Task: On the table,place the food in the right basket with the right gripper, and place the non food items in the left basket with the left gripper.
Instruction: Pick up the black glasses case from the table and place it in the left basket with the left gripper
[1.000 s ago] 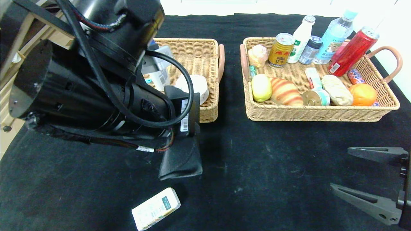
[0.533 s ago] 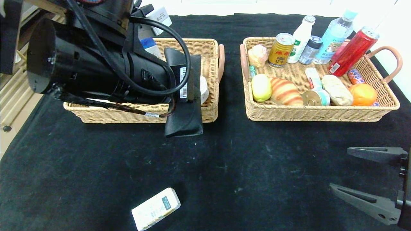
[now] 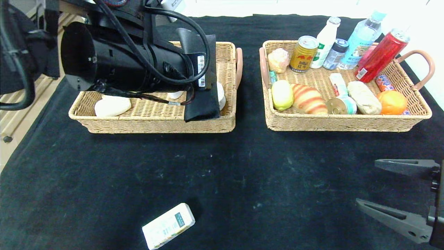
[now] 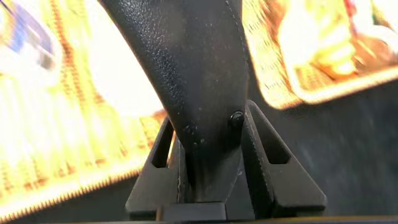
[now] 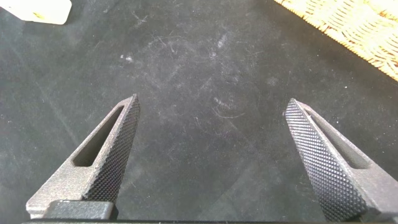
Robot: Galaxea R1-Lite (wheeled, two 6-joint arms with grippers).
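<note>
Left end effector (image 4: 208, 134) pinching flat black leather glasses case (image 3: 202, 104) above near corner of left tan woven wicker basket (image 3: 152, 123); released here, might snag the rim and tip onto black counter (image 3: 222, 166).

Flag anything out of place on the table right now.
The white carton is the only item outside a basket, lying askew on the black cloth near the front edge. The glasses case hangs from the shut left gripper over the left basket.
</note>
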